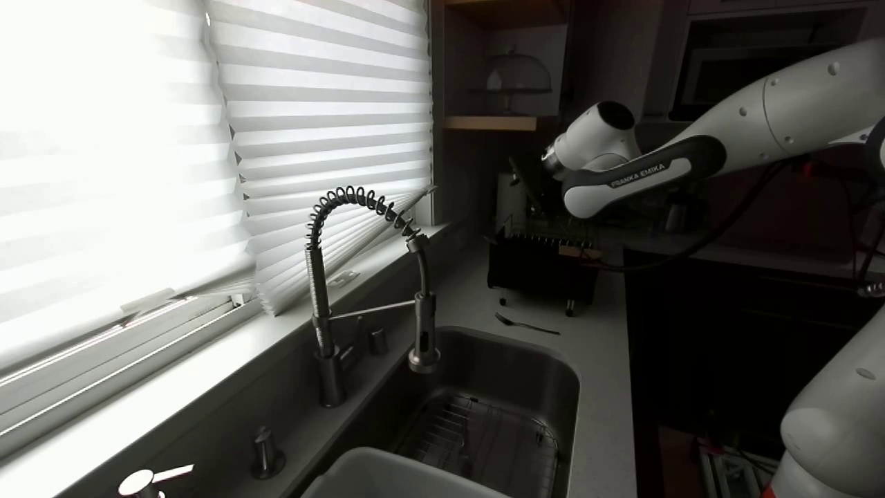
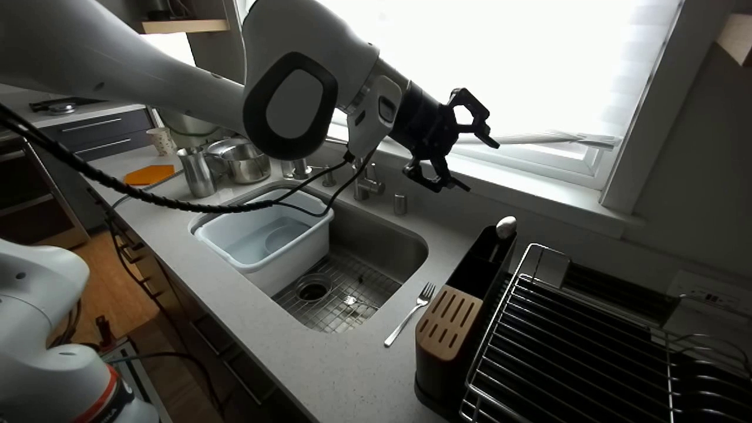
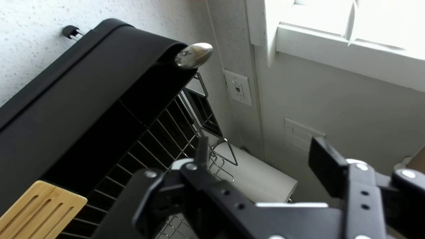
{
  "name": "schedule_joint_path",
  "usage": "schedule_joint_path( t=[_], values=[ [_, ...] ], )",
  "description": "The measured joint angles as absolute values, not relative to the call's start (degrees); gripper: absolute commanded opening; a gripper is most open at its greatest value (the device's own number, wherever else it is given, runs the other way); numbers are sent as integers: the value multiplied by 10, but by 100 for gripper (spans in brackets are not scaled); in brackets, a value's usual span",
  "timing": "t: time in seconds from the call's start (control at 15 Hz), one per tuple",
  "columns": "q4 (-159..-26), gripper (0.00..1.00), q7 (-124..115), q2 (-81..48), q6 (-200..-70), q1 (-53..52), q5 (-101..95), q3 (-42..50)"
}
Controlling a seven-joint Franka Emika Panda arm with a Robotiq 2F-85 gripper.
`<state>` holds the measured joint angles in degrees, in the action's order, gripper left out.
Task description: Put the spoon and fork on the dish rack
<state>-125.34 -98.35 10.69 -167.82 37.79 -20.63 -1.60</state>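
Countertop (image 2: 329, 367) leaves the fork (image 2: 411, 314) narrow room between sink edge (image 2: 424, 251) and dish rack (image 1: 543, 270).

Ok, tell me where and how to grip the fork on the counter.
Probably by the handle, from above, jaws closing across its slim width: the fork lies flat on the counter between sink and dish rack, bare surface either side of the handle.

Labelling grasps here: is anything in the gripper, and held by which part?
Nothing is held: the gripper stands open, with nothing between its jaws. The spoon sits bowl-up in the dish rack.
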Motion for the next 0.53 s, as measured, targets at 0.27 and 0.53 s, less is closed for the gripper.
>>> schedule_joint_path(
  t=[0.27, 0.53],
  values=[
    [-1264, 100, -970, 105, -1619, 355, -196, -36],
    [-1274, 100, -886, 93, -1548, 277, -149, -10]
  ],
)
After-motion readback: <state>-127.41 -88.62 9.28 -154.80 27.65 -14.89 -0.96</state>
